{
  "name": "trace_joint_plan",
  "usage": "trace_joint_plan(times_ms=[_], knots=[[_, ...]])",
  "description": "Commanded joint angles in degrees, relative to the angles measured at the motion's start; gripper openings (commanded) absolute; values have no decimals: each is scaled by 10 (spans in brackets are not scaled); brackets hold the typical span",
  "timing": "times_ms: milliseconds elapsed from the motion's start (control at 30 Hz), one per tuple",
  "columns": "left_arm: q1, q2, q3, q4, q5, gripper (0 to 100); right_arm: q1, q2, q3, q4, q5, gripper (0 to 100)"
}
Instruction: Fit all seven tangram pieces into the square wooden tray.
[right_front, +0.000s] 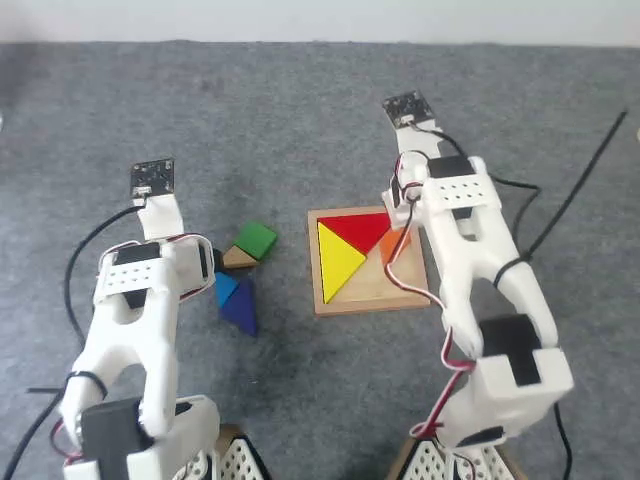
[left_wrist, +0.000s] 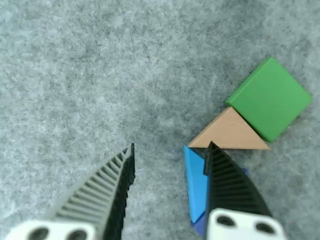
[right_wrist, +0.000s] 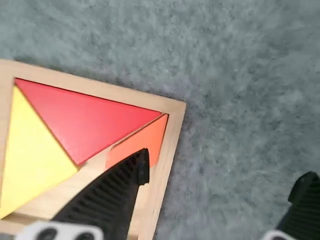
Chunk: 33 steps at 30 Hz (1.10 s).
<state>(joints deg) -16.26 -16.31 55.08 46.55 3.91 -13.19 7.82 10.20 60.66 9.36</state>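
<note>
we see red triangle (right_front: 360, 228), yellow triangle (right_front: 338, 260), orange piece (right_wrist: 150, 137) seated in tray (right_wrist: 171, 135); four others loose on tabletop (right_front: 300, 120) | left gripper (left_wrist: 171, 146) jaws part open, one above blue triangle (left_wrist: 194, 180) | right gripper (right_wrist: 225, 167) jaws wide, astride tray rim | risk: we snag rim, tray shifts, orange piece lifts

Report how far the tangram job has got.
Done: the red triangle, yellow triangle and orange piece lie in the wooden tray. In hand: nothing. The left claw is open over the carpet by the light blue triangle, and the right claw is open above the tray's orange corner. Remaining: green square, tan triangle, light blue triangle and dark blue piece, all on the carpet.
</note>
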Motion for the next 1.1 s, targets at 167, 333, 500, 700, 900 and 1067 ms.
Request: trace_joint_plan(times_ms=[167, 333, 500, 700, 900, 1067], knots=[[3, 0, -3, -5, -6, 224, 36, -50, 49, 36, 19, 437], [3, 0, -3, -6, -6, 224, -19, -106, 178, 15, 38, 437], [1, 0, -3, -6, -6, 224, -48, -159, 236, -22, 31, 437], [1, 0, -3, -6, -6, 224, -49, -128, 239, -24, 30, 437], [0, 0, -3, -6, -6, 224, -64, -88, 241, -24, 19, 437], [0, 0, -3, -6, -6, 224, -118, -95, 287, -49, 0, 437]])
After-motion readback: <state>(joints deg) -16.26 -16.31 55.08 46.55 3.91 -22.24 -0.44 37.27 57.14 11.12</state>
